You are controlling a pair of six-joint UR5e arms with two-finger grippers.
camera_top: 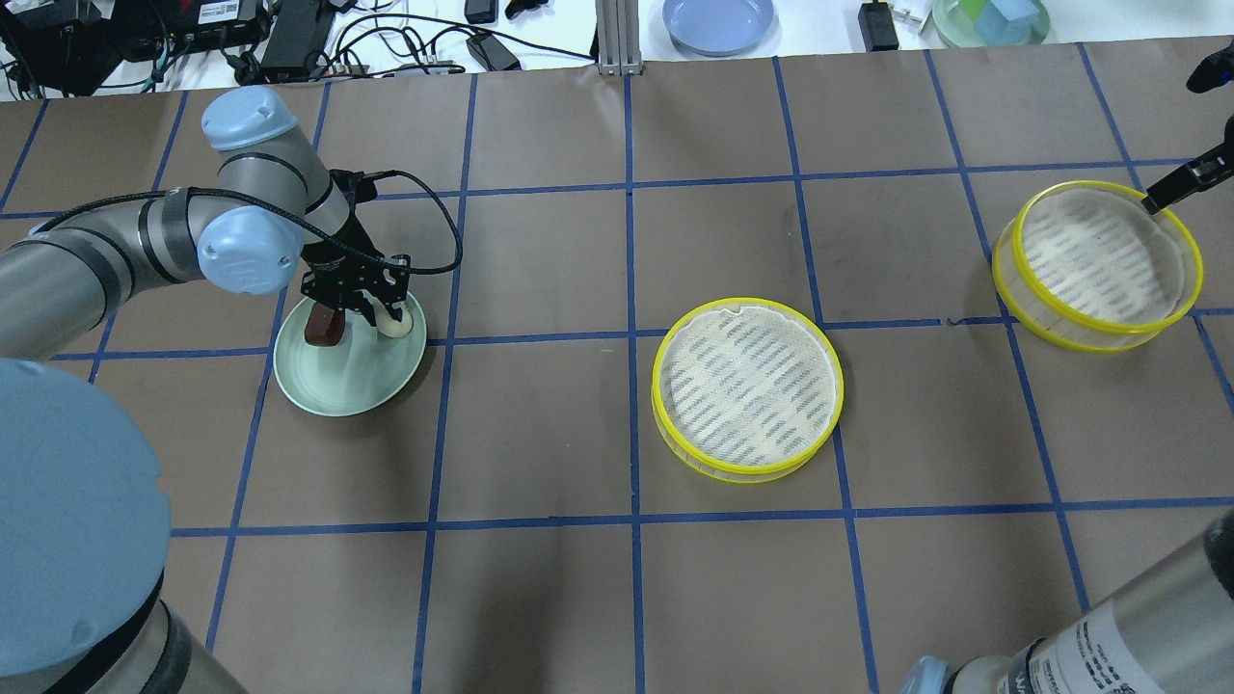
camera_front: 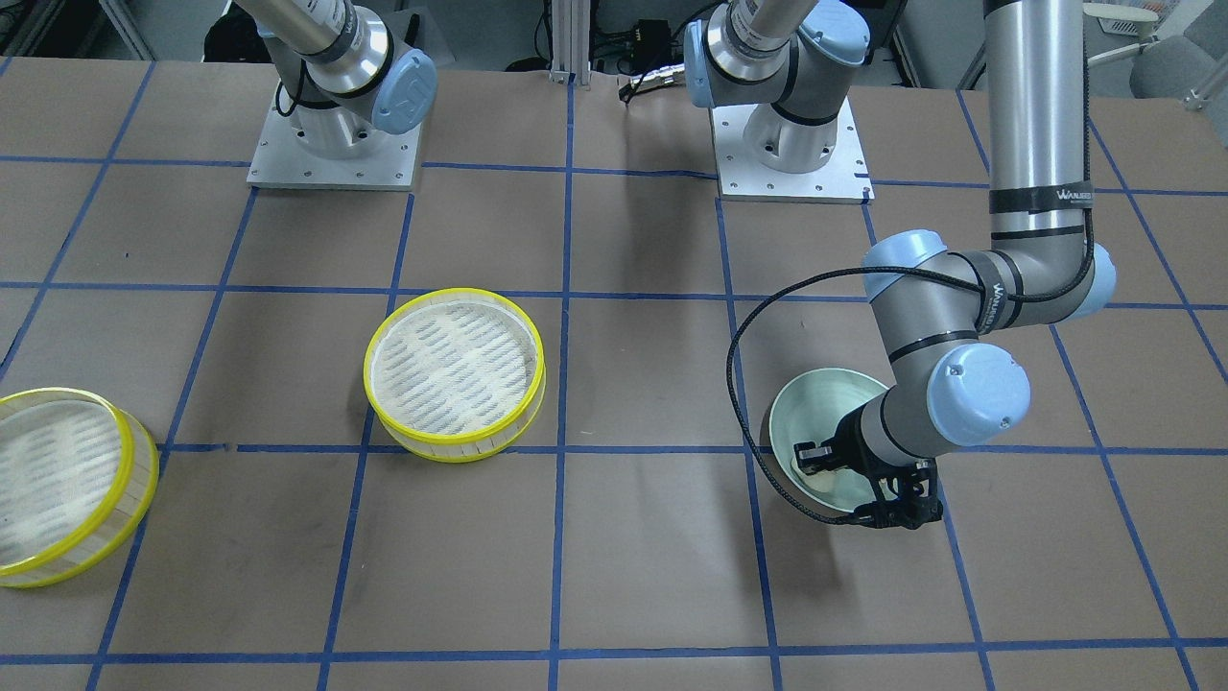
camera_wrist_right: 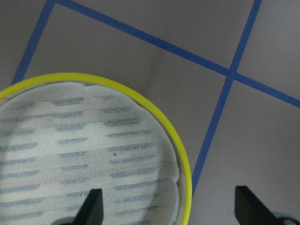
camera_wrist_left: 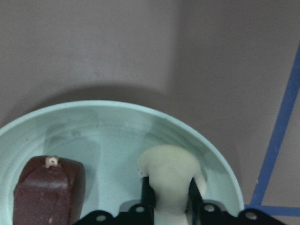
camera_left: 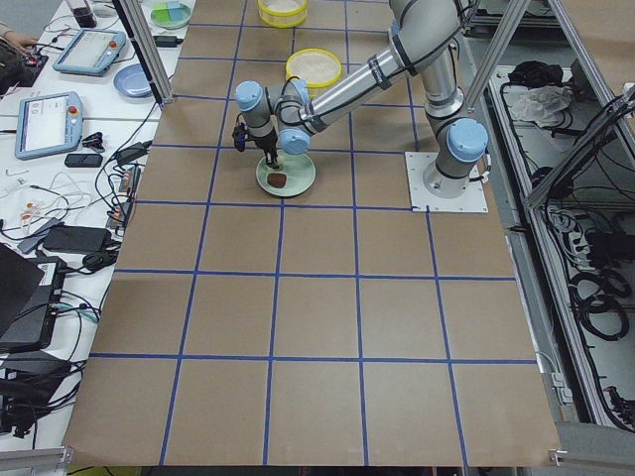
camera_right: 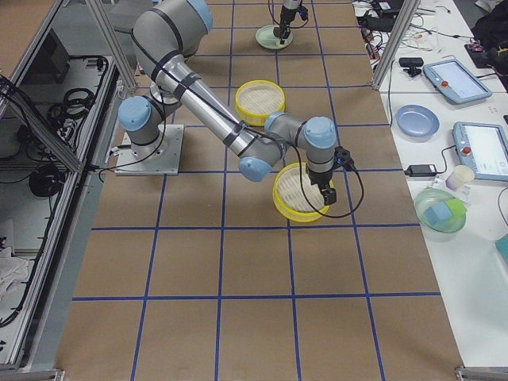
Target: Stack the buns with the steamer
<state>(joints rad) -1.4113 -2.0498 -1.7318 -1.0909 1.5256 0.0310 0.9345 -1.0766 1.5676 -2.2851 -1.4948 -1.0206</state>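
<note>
A pale green plate (camera_top: 337, 386) holds a cream-white bun (camera_wrist_left: 171, 173) and a dark reddish-brown bun (camera_wrist_left: 47, 192). My left gripper (camera_wrist_left: 171, 199) is down in the plate and shut on the cream-white bun (camera_top: 393, 323), with the brown bun (camera_top: 324, 328) just beside it. One yellow-rimmed steamer tray (camera_top: 747, 386) stands mid-table and is empty. A second steamer tray (camera_top: 1099, 265) stands far to my right. My right gripper (camera_wrist_right: 168, 208) is open, its fingers (camera_wrist_right: 91, 208) still above that tray's rim (camera_wrist_right: 180, 154).
Both arm bases (camera_front: 334, 144) stand at the table's robot side. A blue plate (camera_top: 718, 21), a green container (camera_top: 991, 19) and cables lie on the white bench beyond the far edge. Blue tape lines grid the brown table.
</note>
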